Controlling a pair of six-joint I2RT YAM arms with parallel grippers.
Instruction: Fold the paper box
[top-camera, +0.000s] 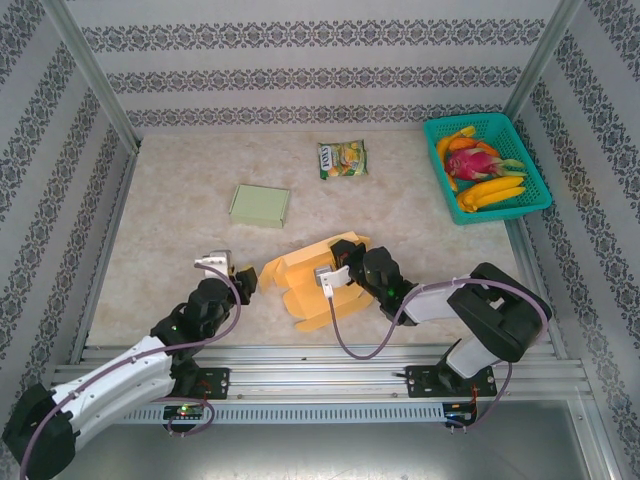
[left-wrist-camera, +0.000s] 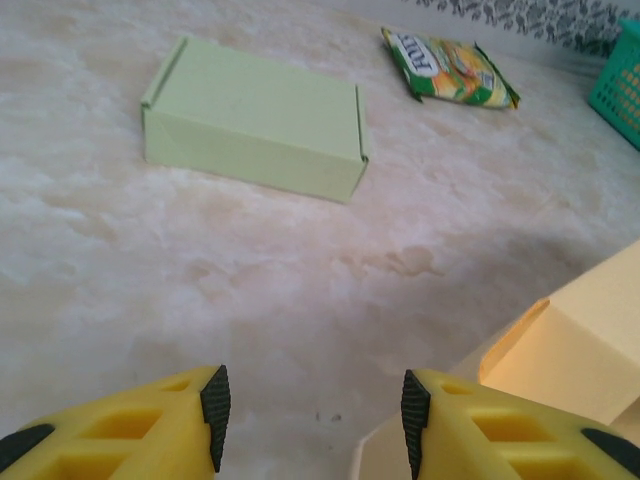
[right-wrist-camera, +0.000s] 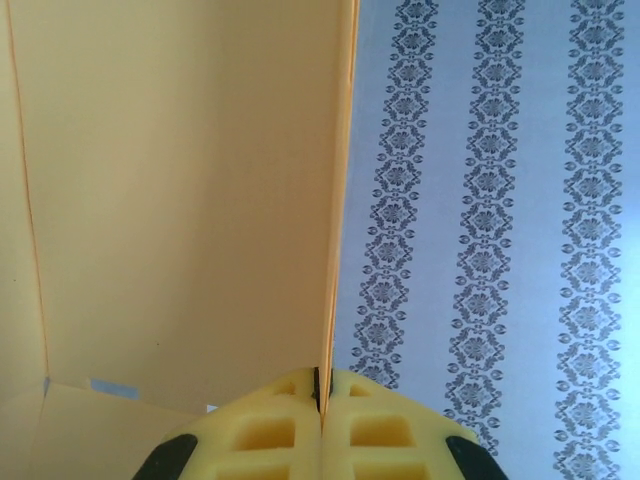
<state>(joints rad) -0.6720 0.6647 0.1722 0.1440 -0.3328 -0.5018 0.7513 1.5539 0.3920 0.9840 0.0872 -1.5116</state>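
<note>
While my right gripper (right-wrist-camera: 322, 382) clamped a thin wall of the paper box (top-camera: 290, 275), mid-frame, it seemed light, crease-prone; my left gripper (left-wrist-camera: 315, 405) hung parted, empty.

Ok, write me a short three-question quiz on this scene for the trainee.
1. True or false: the right gripper is shut on a panel of the yellow paper box.
2. What is between the fingers of the left gripper? A) nothing B) a snack packet C) a green box
3. Where on the table does the teal basket of fruit stand?

Key: 1 true; 2 A; 3 far right corner.
</note>
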